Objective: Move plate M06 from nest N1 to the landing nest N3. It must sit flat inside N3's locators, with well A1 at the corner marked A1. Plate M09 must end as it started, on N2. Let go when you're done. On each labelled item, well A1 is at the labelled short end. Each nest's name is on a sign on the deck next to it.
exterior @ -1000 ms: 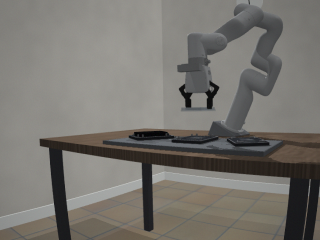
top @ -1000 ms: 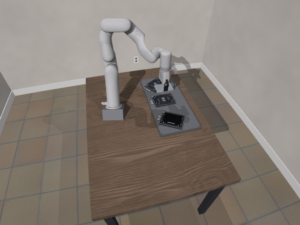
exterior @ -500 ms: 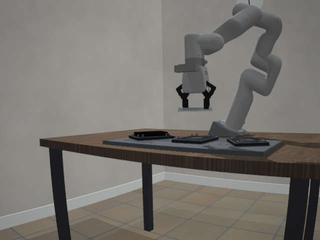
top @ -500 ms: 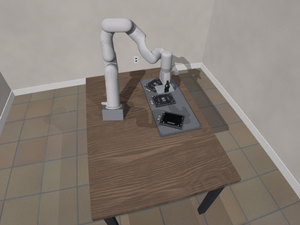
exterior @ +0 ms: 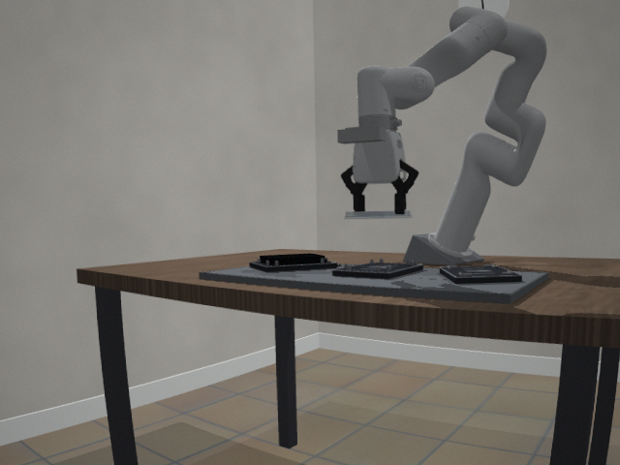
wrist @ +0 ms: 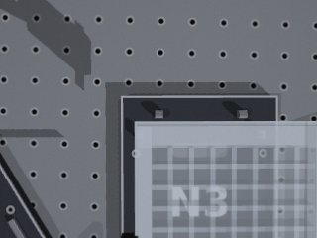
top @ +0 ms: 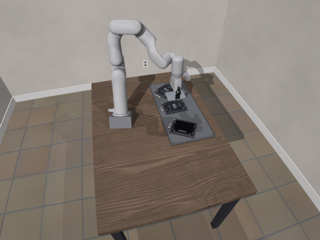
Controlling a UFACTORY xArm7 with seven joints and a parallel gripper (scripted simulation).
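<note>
My gripper (top: 177,95) (exterior: 379,206) is shut on plate M06 (top: 171,96) (exterior: 378,214) (wrist: 223,178), a clear, flat well plate. It holds the plate level, well above the grey deck (top: 202,124) (exterior: 300,278) (wrist: 198,50). In the wrist view a dark nest (wrist: 198,106) with two small locators lies under the plate's edge, and the letters N3 show through the plate. This is the middle nest (top: 174,106) (exterior: 378,272). The empty far nest N1 (top: 162,90) (exterior: 480,275) lies behind it. Black plate M09 (top: 183,127) (exterior: 293,261) sits on the near nest N2.
The arm's base (top: 120,120) stands on the wooden table (top: 155,180) left of the deck. Small white signs (top: 169,125) lie on the deck beside the nests. Another nest's corner (wrist: 15,213) shows at the wrist view's lower left.
</note>
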